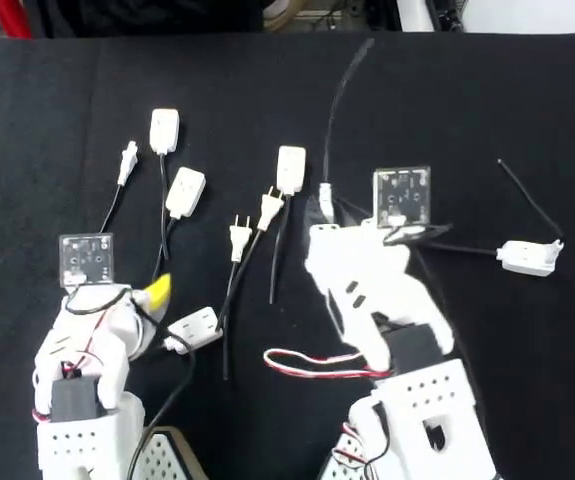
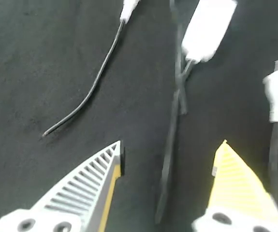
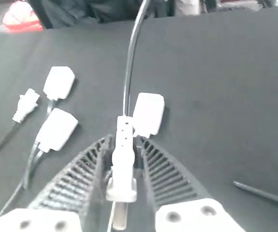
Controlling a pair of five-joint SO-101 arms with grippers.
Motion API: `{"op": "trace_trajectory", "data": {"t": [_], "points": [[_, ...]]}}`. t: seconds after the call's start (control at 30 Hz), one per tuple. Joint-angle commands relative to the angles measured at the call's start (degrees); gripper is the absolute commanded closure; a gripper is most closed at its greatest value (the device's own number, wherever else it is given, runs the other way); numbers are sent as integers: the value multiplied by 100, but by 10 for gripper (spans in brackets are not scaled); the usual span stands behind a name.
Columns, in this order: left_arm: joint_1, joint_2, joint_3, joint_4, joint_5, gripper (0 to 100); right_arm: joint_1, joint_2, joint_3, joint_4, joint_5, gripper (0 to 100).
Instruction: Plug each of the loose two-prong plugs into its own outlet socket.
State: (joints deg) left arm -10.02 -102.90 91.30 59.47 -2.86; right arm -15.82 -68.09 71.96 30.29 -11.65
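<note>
Nearest, the left gripper (image 2: 171,145) hangs low over the black cloth table (image 1: 47,120). Its white and yellow jaws are spread wide and hold nothing, and a thin black cable (image 2: 175,111) runs along the cloth between them. A loose white two-prong plug (image 1: 239,232) lies far and right of it, with a second plug (image 1: 269,208) just beyond.

Farther out, the right gripper (image 3: 124,142) is clamped on a slim white plug body (image 3: 122,164). The body's long axis runs near to far, and its black cord (image 3: 131,53) leaves the far end. Which end carries the prongs cannot be made out.

A white rectangular outlet block (image 1: 290,168) lies flat just far and left of that held piece. The right arm is clearly the nearer one to it. Mating them likely depends on whether the held piece's working end faces the block.
</note>
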Motion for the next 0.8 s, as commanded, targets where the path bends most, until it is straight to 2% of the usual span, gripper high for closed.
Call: {"op": "trace_trajectory", "data": {"t": [0.0,0.07,0.17,0.27,0.43,0.6,0.77], "points": [[778,-26,-549,-281,413,701,-141,92,-4,-668,-475,966],[1332,-26,-558,-712,677,709,-167,251,4,-1178,-791,971],[2097,-18,-374,-1644,747,783,-325,567,127,-1846,-1354,987],[2466,18,-84,-2189,607,805,-633,857,286,-2154,-1609,986],[2440,-18,224,-2198,571,795,-1433,989,400,-2163,-1574,986],[2211,-26,101,-1670,563,790,-1829,989,444,-2127,-1538,986],[1824,-26,-127,-1398,589,790,-2347,989,22,-897,-1160,986]]}}
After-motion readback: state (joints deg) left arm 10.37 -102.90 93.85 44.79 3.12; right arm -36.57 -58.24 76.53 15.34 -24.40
